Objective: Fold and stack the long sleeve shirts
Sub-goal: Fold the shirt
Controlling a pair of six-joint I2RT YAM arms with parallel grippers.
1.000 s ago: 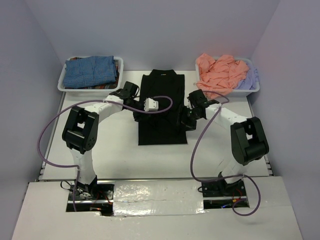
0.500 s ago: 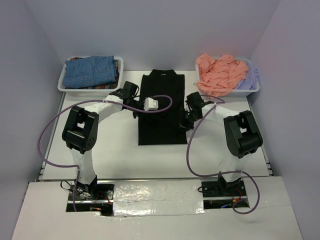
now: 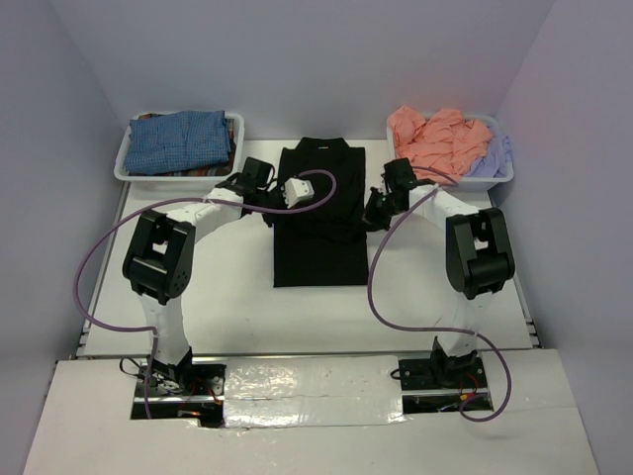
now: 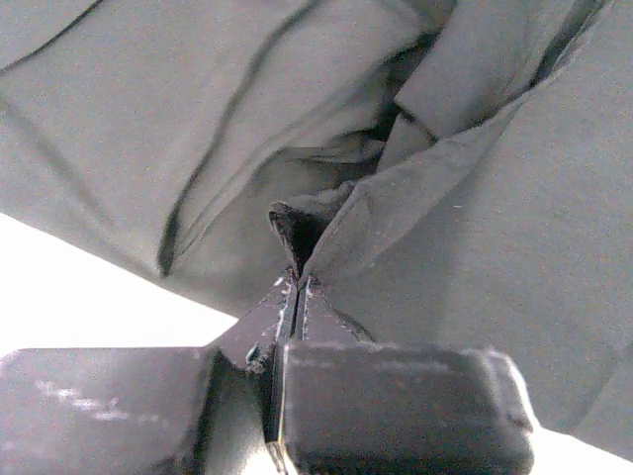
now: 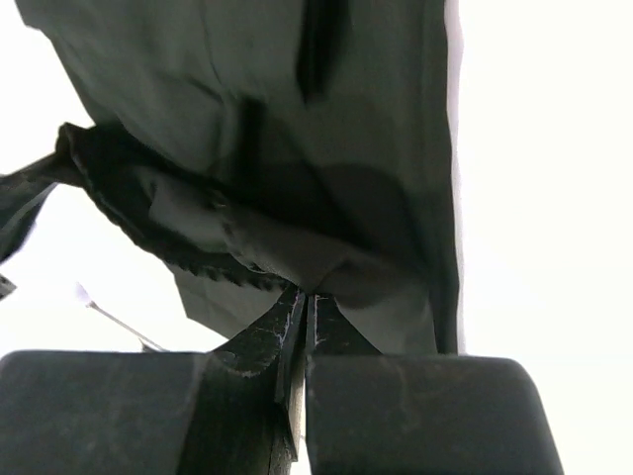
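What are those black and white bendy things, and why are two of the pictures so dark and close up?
They are two robot arms, a left arm and a right arm, bolted to a white table. The wide picture comes from a camera above and behind them. The two close-up pictures come from little cameras on the wrists, so you look right along each arm's two-fingered gripper. On the table lies a black shirt. The left gripper is shut on a fold of it, and the right gripper is shut on its other side. At the back stand two white bins. The left bin holds a blue-checked shirt. The right bin holds a pink shirt and a lavender shirt.
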